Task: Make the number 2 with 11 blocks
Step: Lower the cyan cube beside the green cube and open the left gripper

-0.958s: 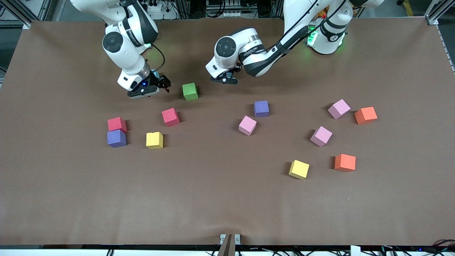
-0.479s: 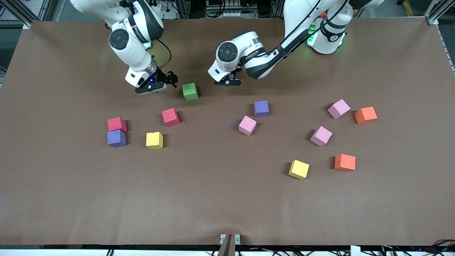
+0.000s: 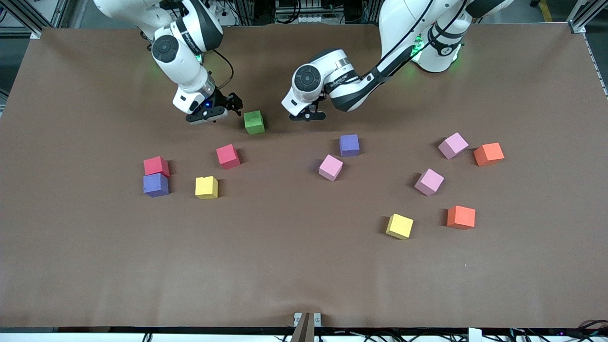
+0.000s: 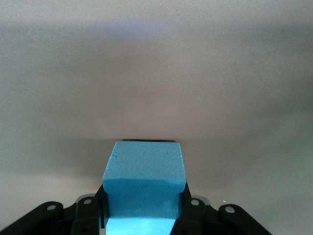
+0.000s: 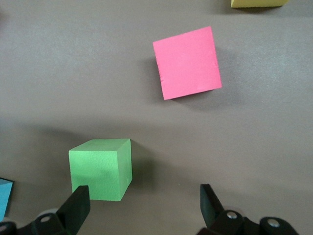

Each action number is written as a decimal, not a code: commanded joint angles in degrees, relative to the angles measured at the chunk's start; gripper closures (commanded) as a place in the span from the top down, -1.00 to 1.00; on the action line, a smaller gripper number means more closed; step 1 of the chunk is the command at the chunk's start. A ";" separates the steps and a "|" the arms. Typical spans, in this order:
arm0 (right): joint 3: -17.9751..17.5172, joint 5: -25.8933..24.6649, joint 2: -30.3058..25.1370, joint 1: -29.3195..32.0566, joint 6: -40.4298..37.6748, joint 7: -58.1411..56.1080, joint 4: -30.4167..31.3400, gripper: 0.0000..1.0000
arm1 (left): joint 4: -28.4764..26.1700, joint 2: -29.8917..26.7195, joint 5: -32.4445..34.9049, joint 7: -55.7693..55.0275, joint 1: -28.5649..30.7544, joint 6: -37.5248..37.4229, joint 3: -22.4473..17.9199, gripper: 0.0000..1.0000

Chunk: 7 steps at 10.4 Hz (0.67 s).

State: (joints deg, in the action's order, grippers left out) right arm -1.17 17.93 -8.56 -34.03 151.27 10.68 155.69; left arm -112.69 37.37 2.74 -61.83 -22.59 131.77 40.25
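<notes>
1. The green block (image 3: 254, 122) sits on the table (image 3: 304, 275) toward its robot-side edge, near mid-length, alone; no part of the 2 is built around it yet.
2. The blue block (image 4: 145, 183) is clamped in the left gripper (image 3: 308, 115), which hangs low over the table just beside the green block, on the side toward the left arm's end. Only a bare strip of table separates them.
3. The right gripper (image 3: 221, 108) hangs just beside the green block toward the right arm's end, fingers spread and empty. In its wrist view the green block (image 5: 101, 169) lies off-centre, next to 1 finger (image 5: 77, 208) rather than between the 2.
4. The relation that matters, I judge: blue must go down about where it is, with a gap left to the green block, so the left gripper needs no sideways travel toward it. The left arm holds the piece; the right is nearer to steadying green.
5. The other 11 blocks lie scattered nearer the camera: a red one (image 3: 228, 156) closest to green, others toward both ends.
</notes>
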 commanded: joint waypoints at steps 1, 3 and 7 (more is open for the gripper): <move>-0.06 1.76 -0.14 -0.42 1.04 0.13 0.76 1.00 | -0.08 0.16 2.52 0.21 -0.79 0.77 -0.26 -0.36; -0.06 1.76 -0.14 -0.42 1.13 0.13 0.76 1.00 | 0.01 0.08 2.79 2.05 -0.79 0.77 -0.26 -0.34; -0.06 1.76 -0.05 -0.42 1.13 0.22 0.76 1.00 | 0.01 -0.10 2.80 1.10 -0.53 0.68 -0.26 1.00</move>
State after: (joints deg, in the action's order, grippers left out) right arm -1.16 17.96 -8.42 -34.03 151.32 10.70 155.70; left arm -112.67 37.47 4.44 -59.99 -23.06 131.98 40.15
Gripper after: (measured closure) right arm 0.000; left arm 0.260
